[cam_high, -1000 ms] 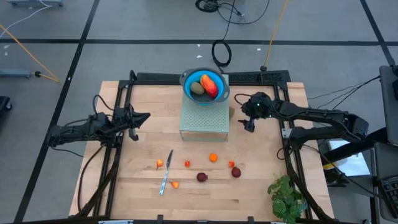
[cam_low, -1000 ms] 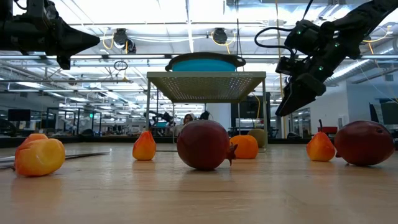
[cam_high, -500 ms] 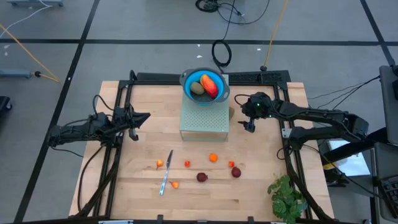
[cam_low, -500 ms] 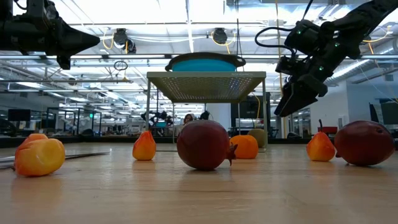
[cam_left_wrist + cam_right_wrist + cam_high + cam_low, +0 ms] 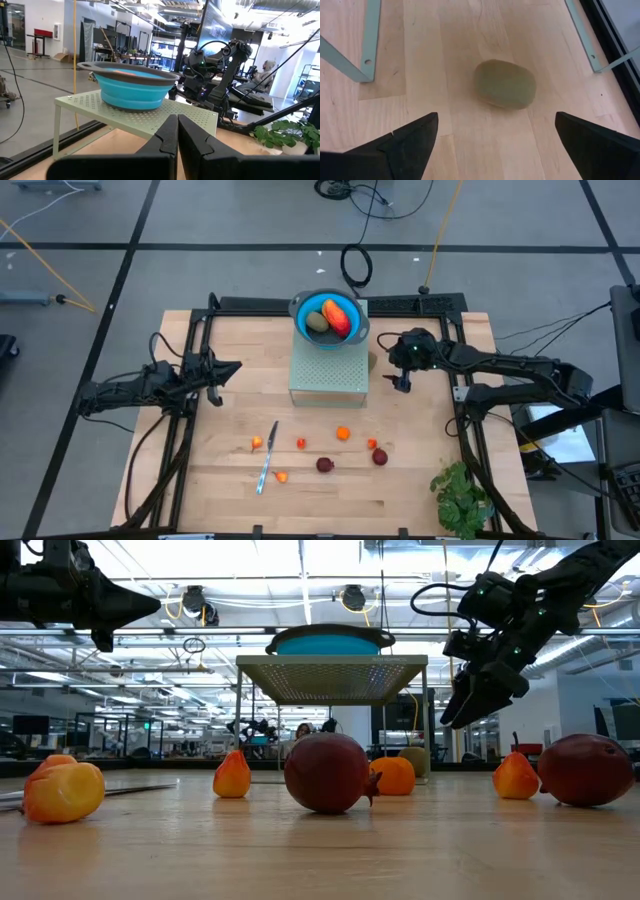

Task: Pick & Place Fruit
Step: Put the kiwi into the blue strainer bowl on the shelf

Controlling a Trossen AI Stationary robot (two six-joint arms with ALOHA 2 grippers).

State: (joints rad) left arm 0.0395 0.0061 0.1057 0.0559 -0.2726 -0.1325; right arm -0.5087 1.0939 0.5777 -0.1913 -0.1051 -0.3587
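1. We log the right gripper [image 5: 400, 378] poised above the table just right of the green perforated stand [image 5: 328, 376], fingers spread wide and holding nothing.
2. Below it an olive-brown oval fruit [image 5: 504, 84] lies on the wood between the stand's legs [image 5: 368, 40].
3. The blue bowl [image 5: 329, 319] on the stand holds two fruits.
4. Small fruits [image 5: 343, 433], two maroon balls [image 5: 324, 464] and a knife [image 5: 267, 457] lie nearer the front edge.
5. The left gripper [image 5: 222, 370] waits at left, fingers pressed together.
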